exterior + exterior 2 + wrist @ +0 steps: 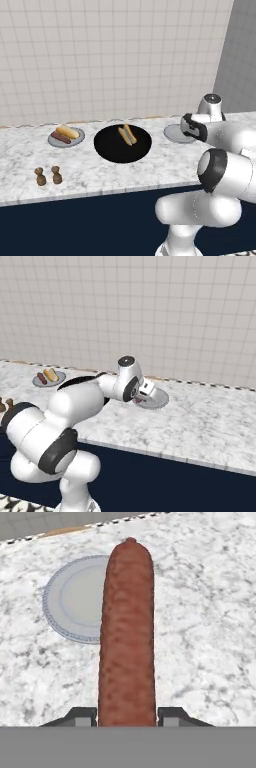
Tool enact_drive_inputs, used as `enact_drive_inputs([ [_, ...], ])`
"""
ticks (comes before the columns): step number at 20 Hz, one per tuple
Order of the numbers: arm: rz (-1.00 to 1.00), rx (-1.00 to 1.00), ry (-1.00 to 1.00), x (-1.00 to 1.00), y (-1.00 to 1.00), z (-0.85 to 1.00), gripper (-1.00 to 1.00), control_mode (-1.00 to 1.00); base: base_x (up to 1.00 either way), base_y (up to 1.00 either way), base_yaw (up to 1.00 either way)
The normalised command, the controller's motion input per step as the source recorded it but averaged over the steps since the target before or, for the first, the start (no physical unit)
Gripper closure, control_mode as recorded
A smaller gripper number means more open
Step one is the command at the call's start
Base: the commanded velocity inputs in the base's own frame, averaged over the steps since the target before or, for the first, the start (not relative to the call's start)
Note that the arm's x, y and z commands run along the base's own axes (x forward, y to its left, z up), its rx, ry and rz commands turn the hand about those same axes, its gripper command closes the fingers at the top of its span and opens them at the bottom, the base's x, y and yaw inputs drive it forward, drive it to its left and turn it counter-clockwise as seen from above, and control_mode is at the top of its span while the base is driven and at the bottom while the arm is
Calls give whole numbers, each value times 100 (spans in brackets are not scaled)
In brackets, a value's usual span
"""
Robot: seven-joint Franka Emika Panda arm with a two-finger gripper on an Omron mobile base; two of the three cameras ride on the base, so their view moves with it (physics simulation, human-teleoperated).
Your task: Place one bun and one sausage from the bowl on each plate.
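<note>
The tool [127, 717] is closed on a sausage [127, 632] and holds it above the tabletop [210, 612], near the empty plate [75, 602], so the next move probably needs lowering it onto this plate.

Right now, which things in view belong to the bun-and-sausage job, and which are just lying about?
Job:
- black bowl holding a split bun
- left plate, already carrying bun and sausage
- right plate, nothing on it
- sausage held in the gripper

Lying about:
- two small brown shakers
</note>
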Motion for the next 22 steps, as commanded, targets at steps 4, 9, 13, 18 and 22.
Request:
enact_drive_inputs([
  [4, -1, 0, -5, 91, -20, -39, 100, -100, 0, 0, 0],
  [9, 0, 0, 0, 81, -1, -30, 100, -100, 0, 0, 0],
  [13, 0, 0, 2, 74, -1, -44, 100, -100, 0, 0, 0],
  [18, 0, 0, 0, 41, -4, -43, 100, -100, 0, 0, 0],
  [22, 1, 0, 0, 34, -5, -36, -100, -100, 0, 0, 0],
])
